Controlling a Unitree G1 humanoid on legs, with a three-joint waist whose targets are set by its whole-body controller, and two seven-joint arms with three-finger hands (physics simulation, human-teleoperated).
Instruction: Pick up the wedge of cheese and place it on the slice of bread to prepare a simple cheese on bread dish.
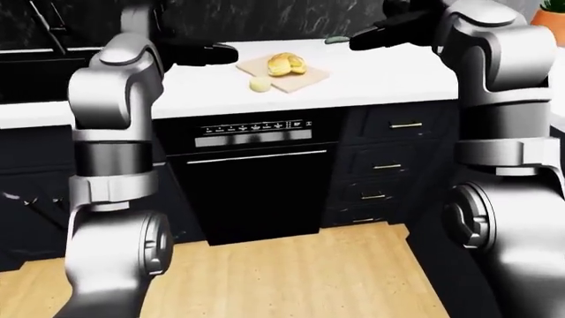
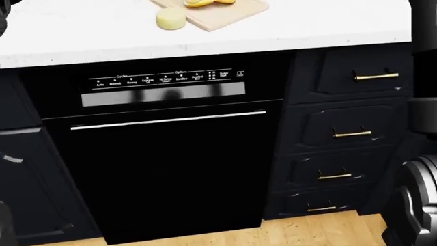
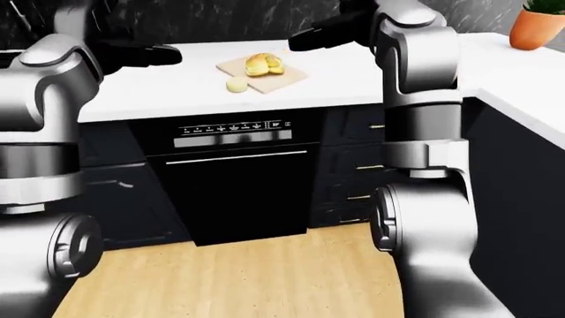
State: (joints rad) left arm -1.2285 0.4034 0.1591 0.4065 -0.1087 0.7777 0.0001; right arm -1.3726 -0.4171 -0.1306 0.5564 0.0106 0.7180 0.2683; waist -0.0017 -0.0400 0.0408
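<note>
Cheese (image 1: 259, 84): pale round piece sat on white counter (image 1: 389, 79), touching the near corner of the cutting board (image 1: 309, 76).
Bread (image 1: 286, 64): rested on the board, just beside the cheese.
Left hand (image 1: 212, 53): hung over the counter, apart from the cheese; finger spread could not be told.
Right hand (image 1: 375, 38): raised near the counter's far side; fingers unreadable.
Risk: a low reach probably knocks the cheese off the edge above the dishwasher (image 2: 167, 154); a sideways shove likely slides board and bread.
</note>
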